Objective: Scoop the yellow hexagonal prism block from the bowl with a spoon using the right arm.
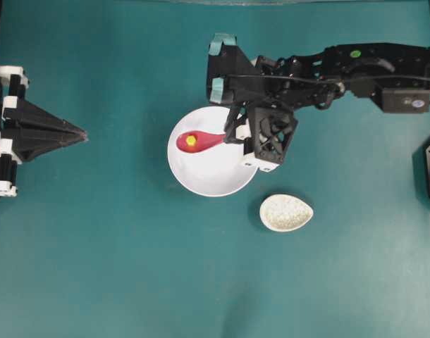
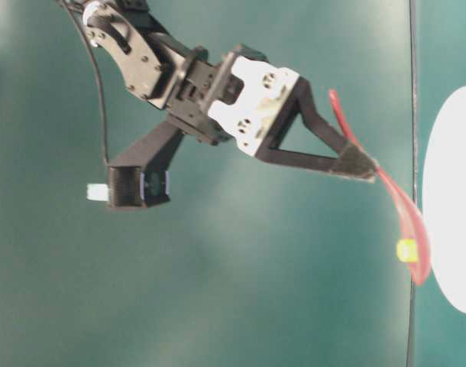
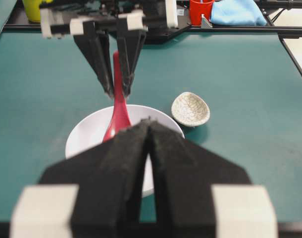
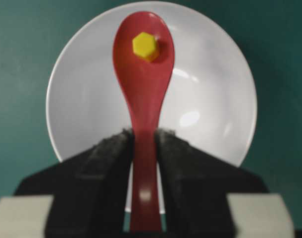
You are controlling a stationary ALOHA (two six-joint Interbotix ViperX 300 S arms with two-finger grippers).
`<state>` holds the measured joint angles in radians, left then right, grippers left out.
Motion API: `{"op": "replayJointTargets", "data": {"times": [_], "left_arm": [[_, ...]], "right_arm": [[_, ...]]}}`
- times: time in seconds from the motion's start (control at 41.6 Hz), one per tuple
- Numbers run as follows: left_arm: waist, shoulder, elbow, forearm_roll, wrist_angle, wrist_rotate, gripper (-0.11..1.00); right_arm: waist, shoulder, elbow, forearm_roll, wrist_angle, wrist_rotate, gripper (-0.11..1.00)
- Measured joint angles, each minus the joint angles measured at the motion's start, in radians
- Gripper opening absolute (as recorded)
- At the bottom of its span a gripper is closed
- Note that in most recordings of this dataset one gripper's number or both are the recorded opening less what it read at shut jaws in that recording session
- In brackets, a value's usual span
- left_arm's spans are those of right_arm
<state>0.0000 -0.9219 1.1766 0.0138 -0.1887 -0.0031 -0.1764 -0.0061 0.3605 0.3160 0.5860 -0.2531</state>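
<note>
Teal tabletop [image 1: 116,267] runs under everything in the overhead view. At nine o'clock sits the left gripper [image 1: 80,134], its black pointed jaws pressed together on nothing, aimed toward the middle and well apart from the dishes; the left wrist view shows the same pads [image 3: 121,148] meeting along a thin seam. Just past centre lies the bowl [image 1: 213,172], white and round. Above its nine o'clock side hangs the spoon [image 1: 199,141], glossy pink-red, scoop pointing toward nine o'clock, and the yellow hexagonal prism block [image 1: 191,140] rests in the scoop. In the table-level view the spoon appears clear of the bowl. The right gripper [image 1: 237,134] comes in from two o'clock and is clamped on the spoon's handle; the right wrist view shows the handle pinched between both pads [image 4: 111,158]. At five o'clock from the bowl, near but not touching, lies a small speckled beige dish [image 1: 286,213].
</note>
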Motion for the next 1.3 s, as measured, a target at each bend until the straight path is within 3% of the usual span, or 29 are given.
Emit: {"op": "replayJointTargets", "data": {"times": [0.505,1.298], "left_arm": [[0.000,0.000,0.000,0.000,0.000,0.000,0.03],[0.000,0.000,0.000,0.002,0.000,0.000,0.03]], "right_arm": [[-0.015,-0.086,0.000,-0.006,0.020,0.002,0.23],[-0.017,-0.091,-0.002,-0.006,0.035,0.002,0.23]]}}
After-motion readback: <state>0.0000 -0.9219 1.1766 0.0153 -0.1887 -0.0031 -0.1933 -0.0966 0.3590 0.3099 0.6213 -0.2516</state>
